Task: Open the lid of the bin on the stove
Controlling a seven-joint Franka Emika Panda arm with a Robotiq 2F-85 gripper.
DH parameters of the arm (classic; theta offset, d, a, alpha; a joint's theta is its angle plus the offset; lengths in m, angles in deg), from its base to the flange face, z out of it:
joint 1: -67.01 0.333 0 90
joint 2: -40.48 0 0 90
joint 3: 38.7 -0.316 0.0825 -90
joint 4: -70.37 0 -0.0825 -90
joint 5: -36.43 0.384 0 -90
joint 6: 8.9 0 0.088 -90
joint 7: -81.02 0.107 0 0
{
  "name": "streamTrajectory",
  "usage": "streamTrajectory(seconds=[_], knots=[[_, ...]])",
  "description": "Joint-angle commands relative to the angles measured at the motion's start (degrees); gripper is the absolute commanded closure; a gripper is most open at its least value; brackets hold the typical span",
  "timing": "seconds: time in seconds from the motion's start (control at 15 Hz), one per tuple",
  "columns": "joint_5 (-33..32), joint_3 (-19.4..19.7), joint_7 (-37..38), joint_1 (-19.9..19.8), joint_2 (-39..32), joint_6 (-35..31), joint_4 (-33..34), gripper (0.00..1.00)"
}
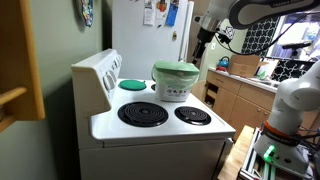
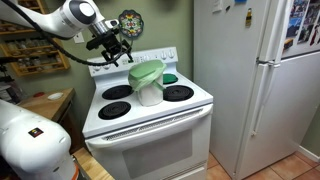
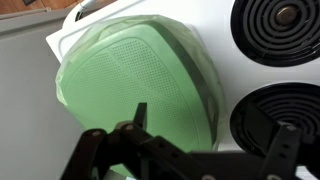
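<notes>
Hovering spread, the fingers (image 3: 92, 152) stand clear of the lid (image 1: 175, 68) closing the bin (image 1: 176, 88).

You see a light green lid (image 3: 140, 85) with rows of tiny bumps. The bin (image 1: 176, 90) is white with a pale green edge. The stove (image 2: 150, 112) is white. Its burners (image 3: 285, 25) are black rings inside rings. The round disc (image 1: 133, 84) is blue-green. Your hand (image 3: 187, 140) is black.
</notes>
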Motion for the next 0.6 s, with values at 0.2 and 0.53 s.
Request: streamTrajectory(seconds=[0.2, 0.53], knots=[[-8.68, -1.97, -0.31, -0.45, -0.08, -0.06, -0.59, 0.0], [-21.87, -6.85, 1.12, 0.69, -1.34, -4.3, -3.48, 0.0]])
